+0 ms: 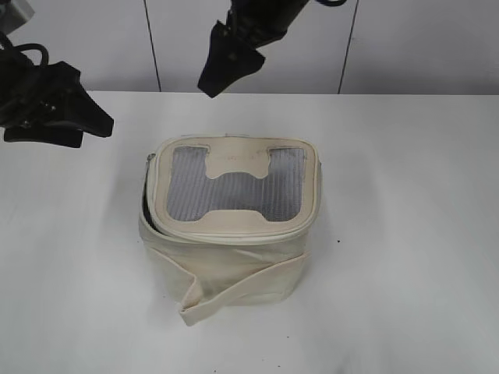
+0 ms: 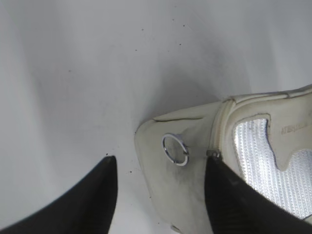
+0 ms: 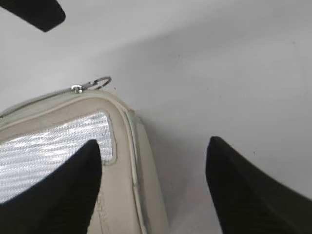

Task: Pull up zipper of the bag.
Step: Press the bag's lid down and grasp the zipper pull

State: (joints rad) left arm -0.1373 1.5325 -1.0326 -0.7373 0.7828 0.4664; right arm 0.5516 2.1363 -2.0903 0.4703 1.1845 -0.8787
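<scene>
The cream-white bag [image 1: 234,257] stands mid-table with its grey mesh window on top and a loose strap [image 1: 234,292] in front. Its zipper [image 1: 234,238] runs round the lid rim, and the lid gapes on the left side. My left gripper [image 1: 93,125] hovers open to the left of the bag. In the left wrist view [image 2: 161,161] its fingers straddle a bag corner, near a silver ring pull [image 2: 175,149]. My right gripper [image 1: 230,70] hangs open above the bag's far edge. In the right wrist view [image 3: 153,142] it is over the lid rim, with a slider and ring [image 3: 97,84] further off.
The white table [image 1: 405,234] surrounds the bag. A pale wall with dark vertical seams [image 1: 152,47] stands behind. The tip of the left gripper shows in the right wrist view [image 3: 34,12].
</scene>
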